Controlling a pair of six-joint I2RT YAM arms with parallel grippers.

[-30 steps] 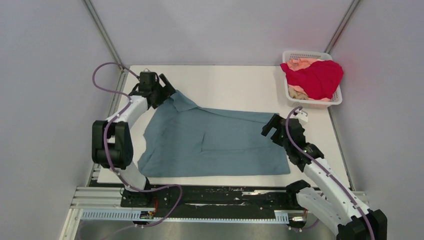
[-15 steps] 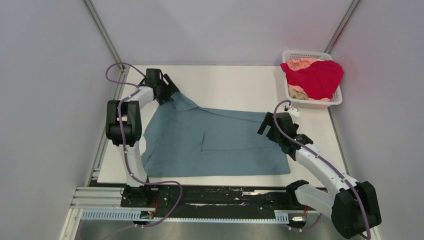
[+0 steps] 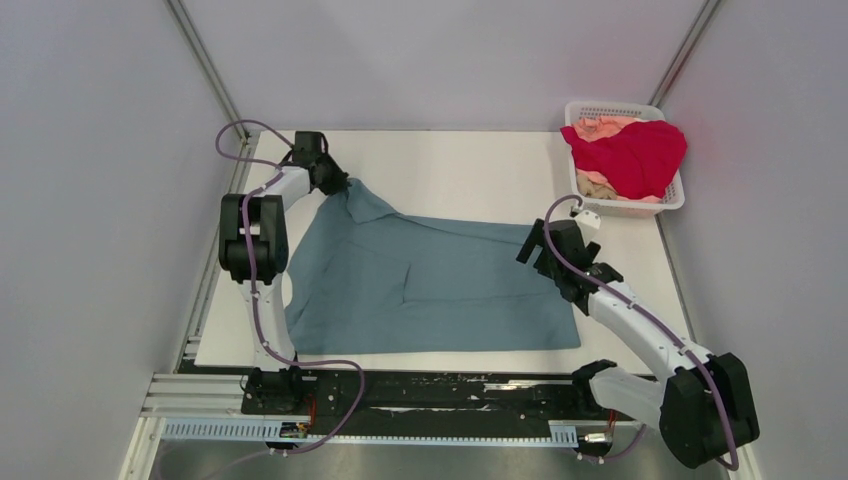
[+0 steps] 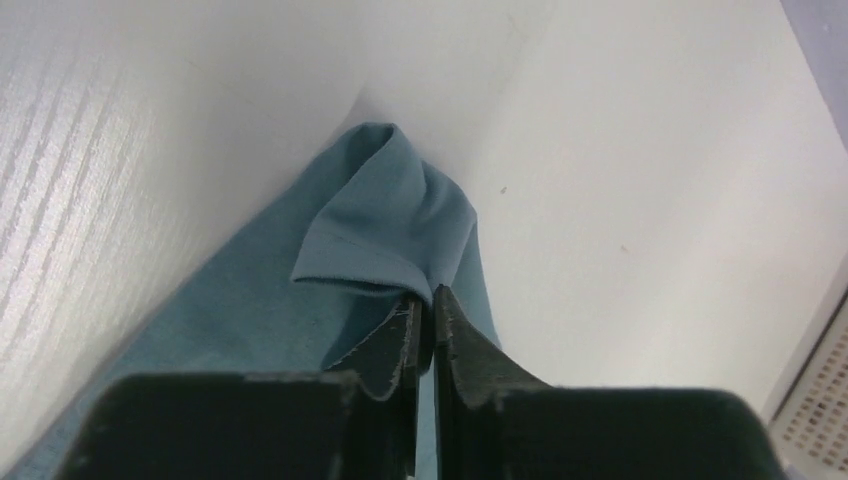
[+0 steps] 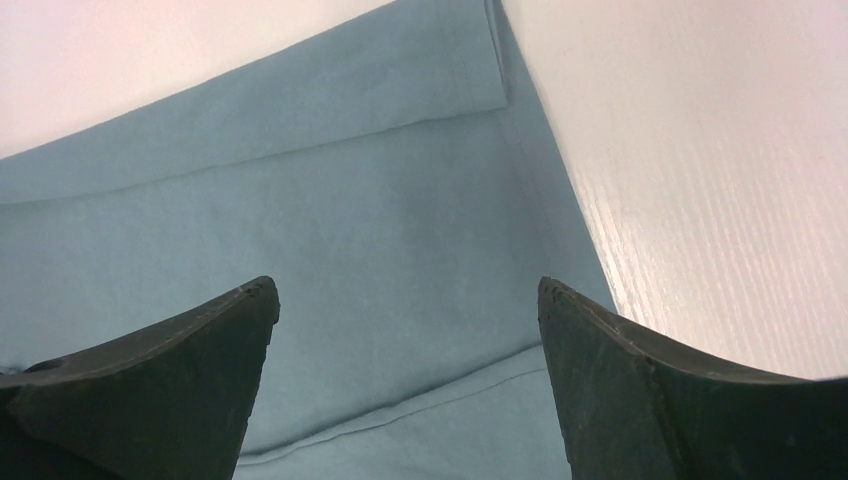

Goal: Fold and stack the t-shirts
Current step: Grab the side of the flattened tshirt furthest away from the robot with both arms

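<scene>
The dusty teal t-shirt [image 3: 430, 285] lies spread flat across the white table. My left gripper [image 3: 335, 185] is at its far-left sleeve, and the left wrist view shows the jaws [image 4: 425, 295] pinched together on a raised fold of the teal cloth [image 4: 380, 220]. My right gripper [image 3: 535, 250] hovers open over the shirt's far-right corner. In the right wrist view its fingers [image 5: 408, 295] stand wide apart above a hem line of the teal cloth [image 5: 350, 200], with nothing between them. The crimson t-shirt [image 3: 630, 155] and the peach t-shirt [image 3: 600, 127] lie crumpled in the basket.
The white lattice basket [image 3: 612, 105] stands at the table's far-right corner. Bare white tabletop [image 3: 460, 170] runs behind the teal shirt. Grey walls close in on both sides, and the aluminium rail [image 3: 400, 400] with the arm bases lies along the near edge.
My left gripper went from open to pinched on the sleeve fold. The right arm moved down over the shirt's far-right corner, jaws still open.
</scene>
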